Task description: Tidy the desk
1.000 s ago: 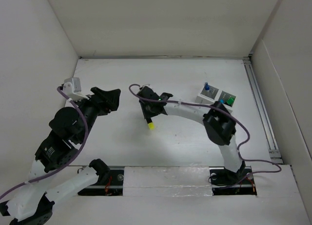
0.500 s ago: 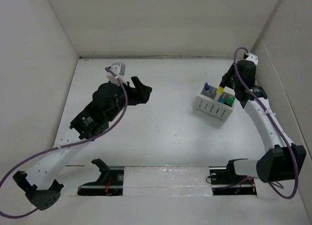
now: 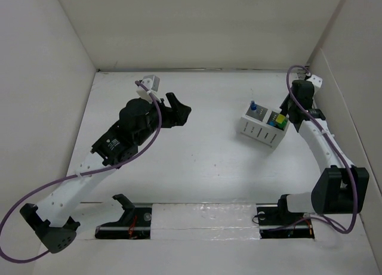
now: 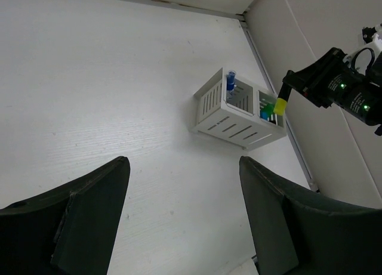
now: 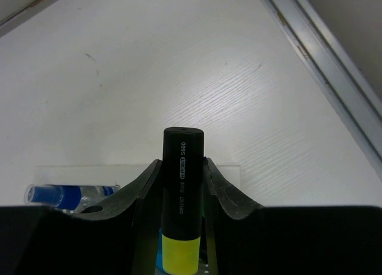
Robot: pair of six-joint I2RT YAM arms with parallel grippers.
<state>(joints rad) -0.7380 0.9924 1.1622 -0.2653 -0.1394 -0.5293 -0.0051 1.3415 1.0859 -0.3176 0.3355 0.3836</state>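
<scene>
Marking on highlighter [image 5: 182,179]: S600 | right jaws: clamped on it | left jaws: apart

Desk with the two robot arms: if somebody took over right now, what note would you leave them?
Left jaws: open, empty, hovering over the desk.
Right jaws: shut on a yellow highlighter, yellow end down over the white holder, at the compartment nearer that arm.
Done: blue marker stands in the other compartment.
Left to do: lower the highlighter in and let go.
</scene>
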